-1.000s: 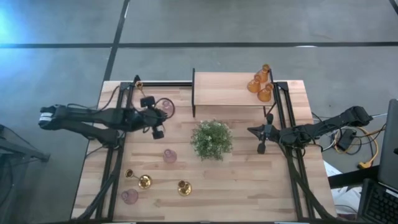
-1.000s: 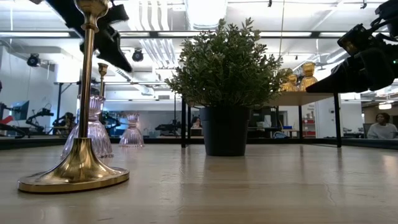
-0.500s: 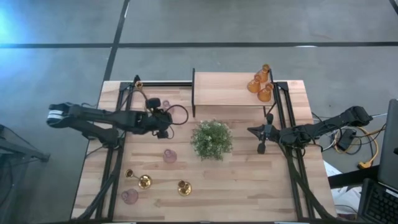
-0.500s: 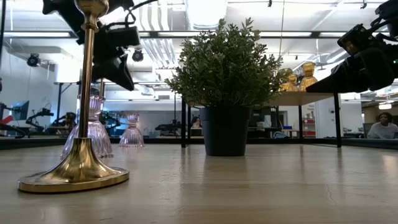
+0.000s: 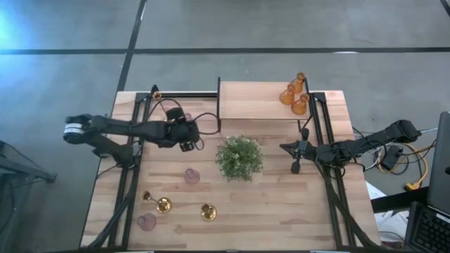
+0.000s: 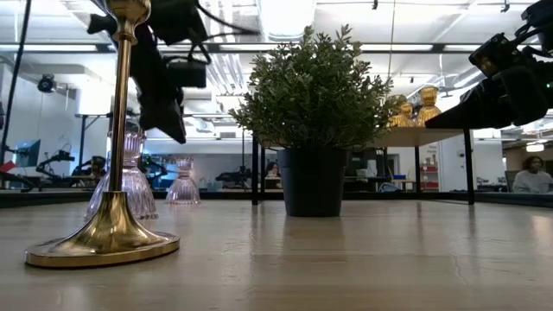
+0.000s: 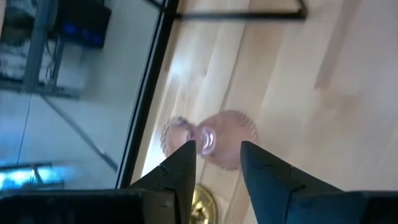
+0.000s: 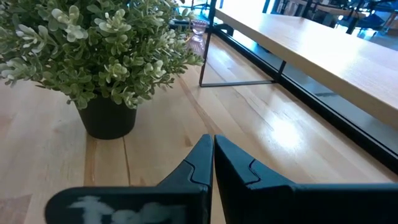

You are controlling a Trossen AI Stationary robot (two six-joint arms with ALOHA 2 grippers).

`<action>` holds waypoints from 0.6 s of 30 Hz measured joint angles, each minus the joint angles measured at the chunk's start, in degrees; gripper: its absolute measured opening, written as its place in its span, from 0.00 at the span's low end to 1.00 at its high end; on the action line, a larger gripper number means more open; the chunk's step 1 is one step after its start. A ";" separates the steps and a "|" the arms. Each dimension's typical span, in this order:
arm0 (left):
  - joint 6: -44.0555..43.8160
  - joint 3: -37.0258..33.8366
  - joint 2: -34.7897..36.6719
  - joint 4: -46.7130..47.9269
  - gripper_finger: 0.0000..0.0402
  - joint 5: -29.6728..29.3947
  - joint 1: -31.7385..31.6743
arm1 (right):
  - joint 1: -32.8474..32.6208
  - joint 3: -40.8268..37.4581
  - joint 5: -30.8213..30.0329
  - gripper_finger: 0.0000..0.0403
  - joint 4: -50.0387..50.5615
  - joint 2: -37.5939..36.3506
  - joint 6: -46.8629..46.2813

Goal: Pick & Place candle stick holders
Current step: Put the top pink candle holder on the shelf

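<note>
High view. Left gripper (image 5: 187, 138) is over the table (image 5: 281, 204), reached out just beside the potted plant (image 5: 240, 157); whether it is parted cannot be told from here. A pink glass holder (image 5: 192, 176) stands on the wood near the gripper, on the front side. Farther front, well apart from it: two brass holders (image 5: 163, 204) (image 5: 208, 211) and a second pink holder (image 5: 146, 222). Three amber glass holders (image 5: 294, 94) are clustered on the raised shelf (image 5: 253, 100), far from the left gripper. Right gripper (image 5: 295, 159) waits on the plant's other side.

Low view. A brass candlestick (image 6: 112, 164) stands upright close to the lens. Behind it are two pink glass holders (image 6: 130, 177) (image 6: 183, 181). The left arm hangs above them, not touching. Amber holders (image 6: 427, 101) show on the shelf past the plant (image 6: 313, 112).

Left wrist view. The two fingers (image 7: 180, 171) are parted, gripping nothing. A pink glass holder (image 7: 214, 138) stands on the table beyond the gap between them, apart from both tips. A brass base (image 7: 202, 202) shows nearer the fingers.

Right wrist view. The right gripper (image 8: 212, 144) has its fingers pressed together, empty. The plant (image 8: 102, 50) is ahead and to one side. A pink holder (image 8: 198, 28) shows far beyond the tips.
</note>
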State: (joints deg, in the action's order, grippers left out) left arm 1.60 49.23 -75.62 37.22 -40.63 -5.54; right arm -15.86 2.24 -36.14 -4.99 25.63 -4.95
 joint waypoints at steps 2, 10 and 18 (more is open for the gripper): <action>-0.92 0.59 -1.27 1.00 0.33 0.05 -0.72 | 0.00 0.00 0.00 0.02 0.00 0.00 0.00; -2.68 3.80 -5.46 1.35 0.33 0.29 -1.64 | 0.00 0.00 0.00 0.02 0.00 0.02 0.15; -6.97 8.74 -9.55 3.29 0.33 0.39 -1.75 | 0.00 0.00 0.00 0.02 0.02 0.02 0.09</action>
State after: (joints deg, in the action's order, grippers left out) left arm -5.37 57.98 -85.17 40.51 -40.24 -7.29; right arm -15.86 2.24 -36.14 -4.97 25.65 -4.86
